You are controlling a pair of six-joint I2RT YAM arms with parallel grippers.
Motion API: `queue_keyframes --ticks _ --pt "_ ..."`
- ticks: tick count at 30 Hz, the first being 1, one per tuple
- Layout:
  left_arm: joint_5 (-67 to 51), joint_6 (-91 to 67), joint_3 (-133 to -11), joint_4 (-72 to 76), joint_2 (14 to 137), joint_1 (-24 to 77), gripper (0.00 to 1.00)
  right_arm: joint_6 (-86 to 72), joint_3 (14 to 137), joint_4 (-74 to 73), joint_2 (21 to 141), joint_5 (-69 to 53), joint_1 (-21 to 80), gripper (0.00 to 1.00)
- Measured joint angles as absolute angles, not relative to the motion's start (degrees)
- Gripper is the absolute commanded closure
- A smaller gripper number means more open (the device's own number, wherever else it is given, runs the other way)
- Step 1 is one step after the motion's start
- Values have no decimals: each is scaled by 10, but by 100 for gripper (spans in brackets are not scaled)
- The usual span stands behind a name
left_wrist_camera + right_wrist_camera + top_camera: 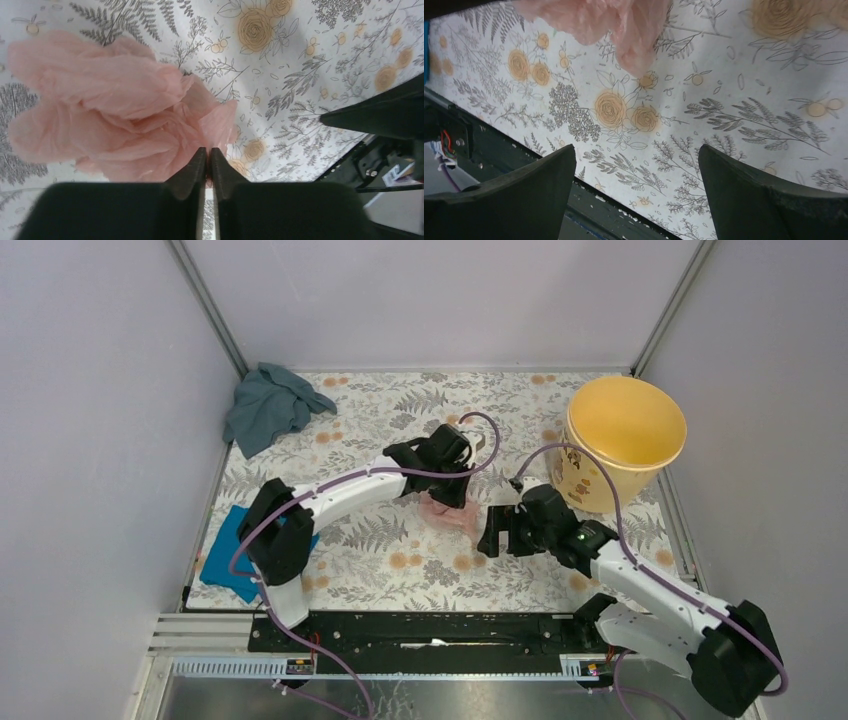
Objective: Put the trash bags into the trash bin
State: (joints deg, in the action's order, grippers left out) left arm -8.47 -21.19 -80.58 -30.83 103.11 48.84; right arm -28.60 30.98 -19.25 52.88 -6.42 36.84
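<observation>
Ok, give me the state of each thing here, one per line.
trash bin: upright, nothing visible inside.
left gripper: jaws shut on the trash bag.
right gripper: jaws open, empty.
trash bag: crumpled, outside the trash bin.
grey-blue cloth: bunched up.
bright blue cloth: flat, partly under the left arm.

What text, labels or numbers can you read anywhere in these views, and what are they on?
No text is legible in any view.
Trash bin: small brown printed marks on its cream side, too small to read.
White and blue patch by the black hardware in the left wrist view: too blurred to tell if it is a label.
Tablecloth: flowers and ferns only, no words.
Trash bag: plain pink, no print.
</observation>
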Motion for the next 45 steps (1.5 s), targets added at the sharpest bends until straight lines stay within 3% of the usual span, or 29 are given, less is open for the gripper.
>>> queue_keyframes --ticks 10,14,20,25,28,33,35,45 --pt "-73 -203 -762 -285 886 488 100 -301 330 -127 586 -113 371 17" --pt "-84 -200 -724 -241 818 488 100 -309 329 -93 577 -107 371 14" --pt "-97 -193 -702 -199 780 488 100 -308 303 -22 471 -89 371 8" --pt "-124 -193 -688 -179 779 488 100 -302 302 7 421 -69 371 11" --pt "-140 -193 -676 -168 773 488 100 -297 307 6 430 -68 371 23" --pt "-150 -192 -669 -157 754 488 100 -292 313 1 457 -62 371 58" --pt "-147 -192 -669 -152 743 488 100 -293 313 -3 455 -52 371 67" --pt "1 -190 -635 -139 683 488 100 -284 313 -85 393 27 371 97"
